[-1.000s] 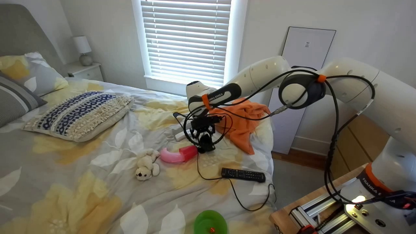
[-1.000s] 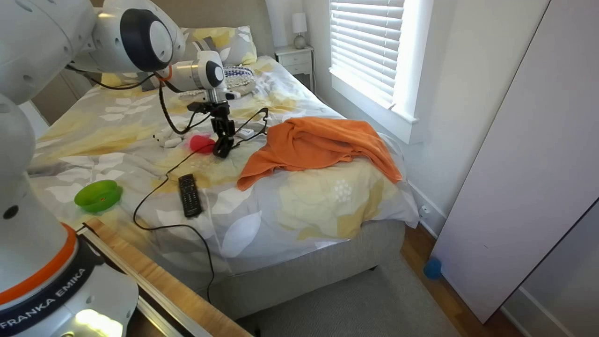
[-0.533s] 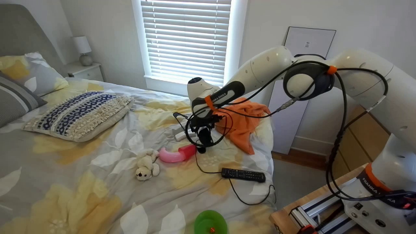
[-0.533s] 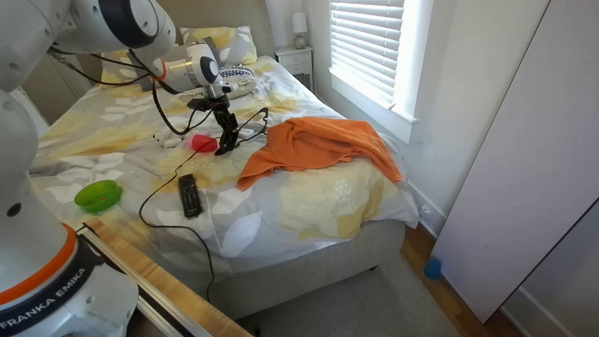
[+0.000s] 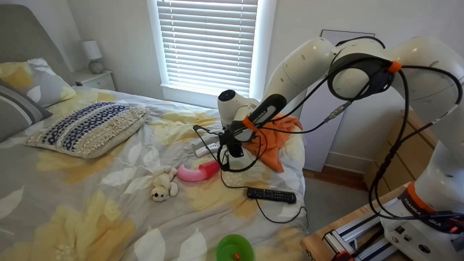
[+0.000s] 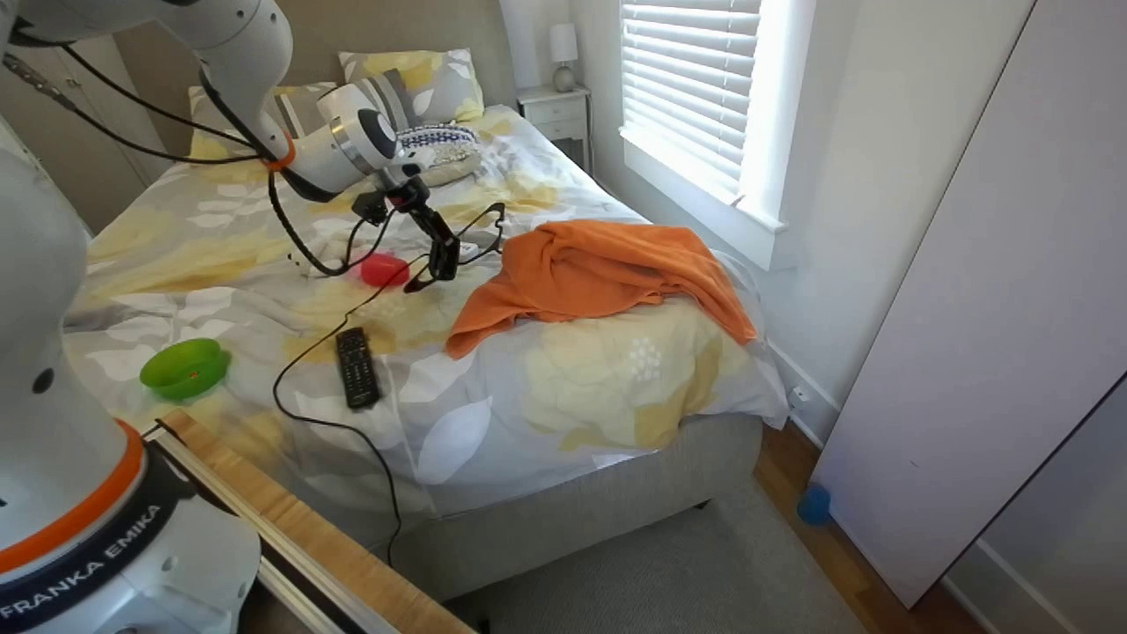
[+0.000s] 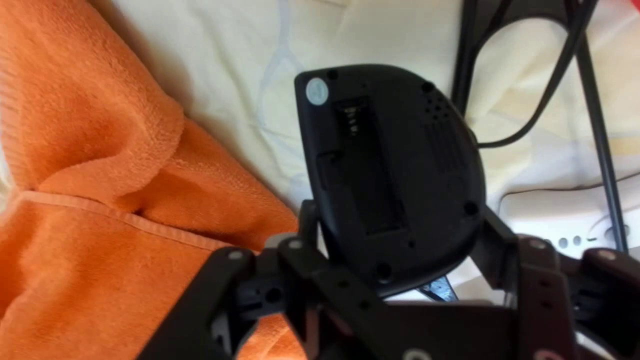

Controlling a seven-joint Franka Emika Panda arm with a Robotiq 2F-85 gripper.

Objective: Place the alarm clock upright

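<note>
The alarm clock is black, with one straight and one curved side. Its back faces the camera in the wrist view, showing an open battery slot. My gripper holds it between its two fingers, one touching each side. A thin black cable comes out from beside its curved edge. In both exterior views my gripper is low over the bed, tilted, between the pink toy and the orange cloth. There the clock is hard to separate from the dark gripper. I cannot tell whether the clock touches the bed.
The orange cloth lies beside the gripper, and the pink toy on its other side. A white device and a thin black frame lie close by. A black remote, plush toy and green bowl are on the bed.
The arm's elbow has risen and drawn back. The gripper has tilted and shifted slightly toward the orange cloth with the clock, and the cable on the bed has been dragged along.
</note>
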